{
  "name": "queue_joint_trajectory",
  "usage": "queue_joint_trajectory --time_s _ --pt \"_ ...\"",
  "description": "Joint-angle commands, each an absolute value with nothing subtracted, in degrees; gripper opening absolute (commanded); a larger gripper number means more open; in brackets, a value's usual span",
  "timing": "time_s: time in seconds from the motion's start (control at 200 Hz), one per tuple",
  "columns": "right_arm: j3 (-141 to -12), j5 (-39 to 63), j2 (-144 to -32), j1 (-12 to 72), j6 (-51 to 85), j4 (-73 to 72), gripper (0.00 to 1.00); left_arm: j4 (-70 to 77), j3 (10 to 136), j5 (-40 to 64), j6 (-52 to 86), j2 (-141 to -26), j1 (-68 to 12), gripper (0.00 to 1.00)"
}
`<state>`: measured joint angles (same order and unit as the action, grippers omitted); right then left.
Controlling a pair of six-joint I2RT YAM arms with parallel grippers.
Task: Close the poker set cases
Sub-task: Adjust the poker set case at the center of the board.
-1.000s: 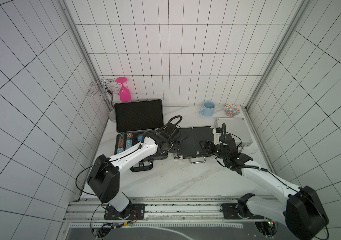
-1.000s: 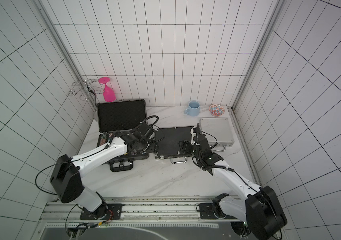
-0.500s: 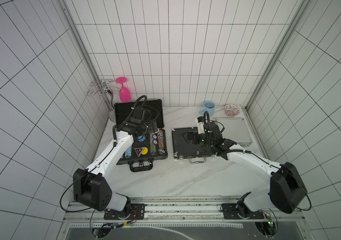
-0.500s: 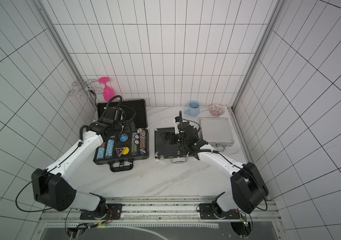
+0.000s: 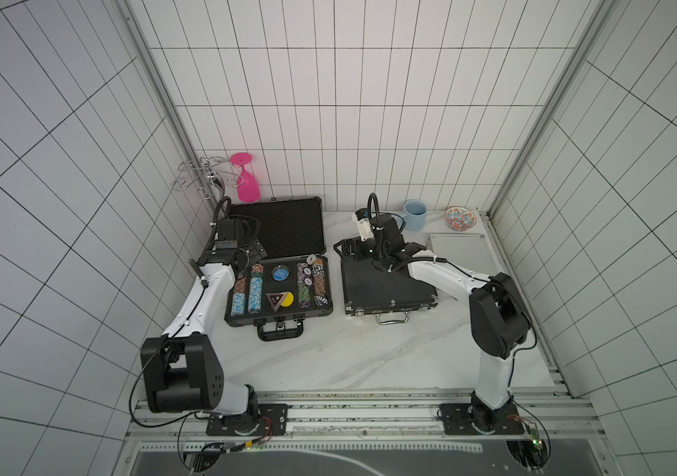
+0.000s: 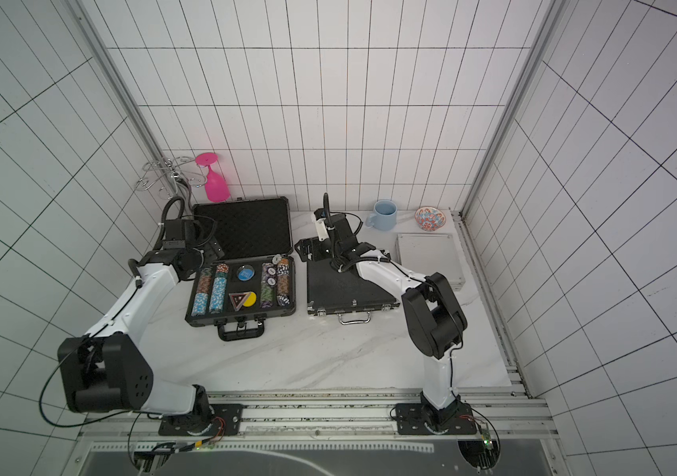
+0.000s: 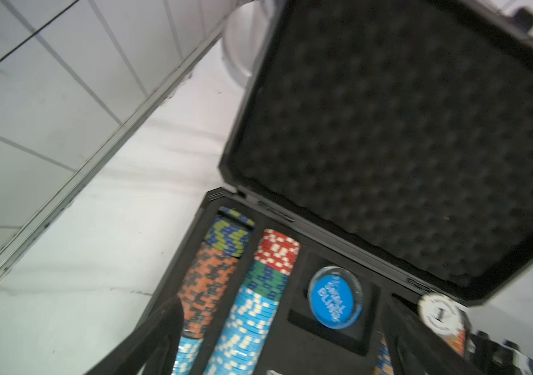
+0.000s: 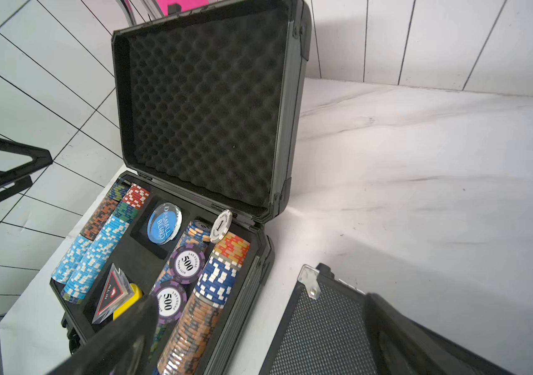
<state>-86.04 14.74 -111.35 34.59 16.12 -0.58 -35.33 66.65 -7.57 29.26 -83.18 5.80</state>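
Jaws wide and empty, the left gripper [image 5: 252, 257] and right gripper [image 5: 349, 249] flank the only open one, a large dark-grey chip-filled case [image 5: 242, 319] at the white marble bench's [image 5: 370, 354] back-left corner; its upright foam-lined lid [image 5: 283, 226] is best hooked from behind and lowered slowly.

- White tiled walls [image 5: 328, 123] with dark grout lines enclose the bay on three sides.
- Metal corner posts [image 5: 155, 78] rise where the walls meet.
- A white, marble-patterned tabletop [image 5: 370, 358] has a metal rail [image 5: 370, 417] along its near edge.
- The light is even and soft.
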Motion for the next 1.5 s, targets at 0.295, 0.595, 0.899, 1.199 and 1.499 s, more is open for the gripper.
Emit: queue_joint_trajectory --time_s 0.295,0.595,0.899,1.199,1.499 --pt "-99.6 19.4 -119.4 34.7 15.2 0.9 0.95 -23.9 71.0 -7.9 28.1 -97.4 11.1 0.84" --pt "-98.6 22.3 -120.6 34.7 16.3 -1.2 0.93 -13.5 69.9 6.3 19.3 -102.3 15.7 0.74" --pt "-95.4 25.4 -118.8 34.7 16.7 -4.6 0.89 -16.9 76.8 6.4 13.2 -107.4 16.7 0.53" --pt "-92.3 26.9 -116.7 34.6 17.0 -6.8 0.86 -20.0 82.4 1.7 11.3 -110.0 16.7 0.48" --pt "-90.8 27.3 -115.8 34.6 16.9 -6.9 0.83 -20.9 85.2 2.6 10.7 -113.4 16.5 0.4"
